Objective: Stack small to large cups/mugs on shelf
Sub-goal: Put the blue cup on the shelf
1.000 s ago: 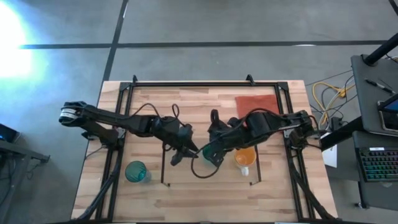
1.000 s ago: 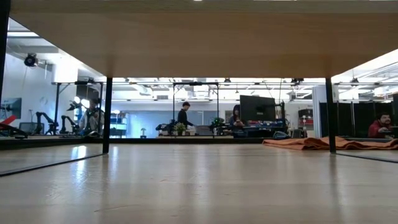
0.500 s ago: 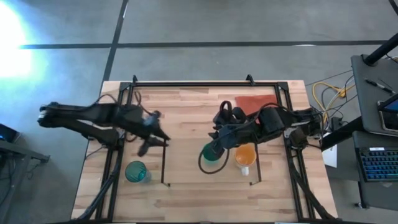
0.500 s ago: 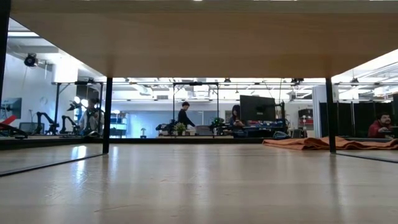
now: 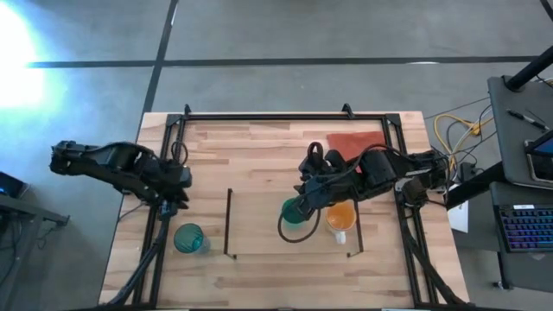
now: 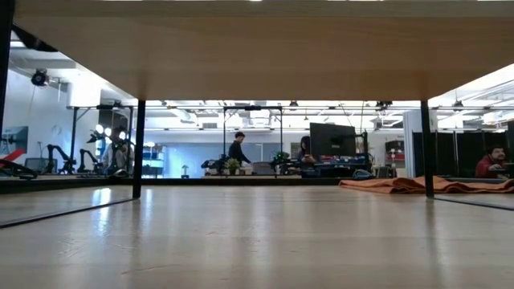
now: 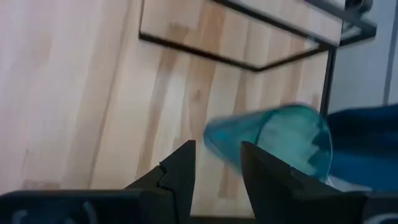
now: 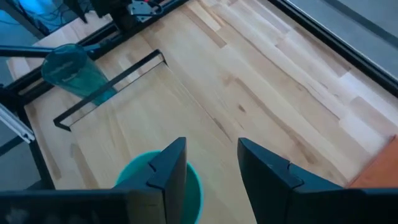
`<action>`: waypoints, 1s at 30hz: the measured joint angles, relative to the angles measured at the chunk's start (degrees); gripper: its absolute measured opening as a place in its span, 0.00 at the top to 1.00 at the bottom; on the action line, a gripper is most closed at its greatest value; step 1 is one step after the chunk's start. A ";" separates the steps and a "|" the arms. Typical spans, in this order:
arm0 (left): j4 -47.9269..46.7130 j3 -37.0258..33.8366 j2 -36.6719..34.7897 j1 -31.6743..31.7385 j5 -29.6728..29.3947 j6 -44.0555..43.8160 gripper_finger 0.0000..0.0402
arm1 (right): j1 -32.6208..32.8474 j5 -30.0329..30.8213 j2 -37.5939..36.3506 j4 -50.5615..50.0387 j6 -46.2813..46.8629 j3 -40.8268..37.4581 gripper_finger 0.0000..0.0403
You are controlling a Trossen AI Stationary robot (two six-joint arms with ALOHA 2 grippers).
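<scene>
The green cup stands upright on the shelf, between its two dark bars. The orange mug stands beside it, by the right bar. The teal tumbler stands outside the left bar and also shows in the left wrist view. My right gripper is open just above the green cup's far side. My left gripper is open and empty at the table's left, just far of the tumbler. My right gripper has one finger over the green cup's rim, coming slanting from the far right. I cannot tell whether it touches the rim. The cup stands upright on the shelf.
A red-orange cloth lies at the far right of the table and shows in the low view. A dark cable loop hangs around the green cup. Dark frame rails run along the table's sides and far edge.
My left gripper has drawn back from beside the green cup toward the table's left edge and now stands just far of the tumbler. My right gripper has pulled back a little toward the far right. The green cup stays upright on the shelf.
</scene>
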 joint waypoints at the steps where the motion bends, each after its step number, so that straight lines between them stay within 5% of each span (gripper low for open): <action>1: -0.25 0.00 0.00 -0.66 0.24 -0.64 0.72 | 0.11 -0.02 0.00 0.01 0.63 0.00 0.66; 23: 4.81 -5.65 3.61 -9.59 0.41 -4.93 0.72 | 3.29 -0.50 0.00 0.05 6.85 0.00 0.66; 30: 6.48 -7.17 3.65 -11.44 4.92 -6.25 0.72 | 3.66 -0.51 0.00 0.07 7.28 0.00 0.66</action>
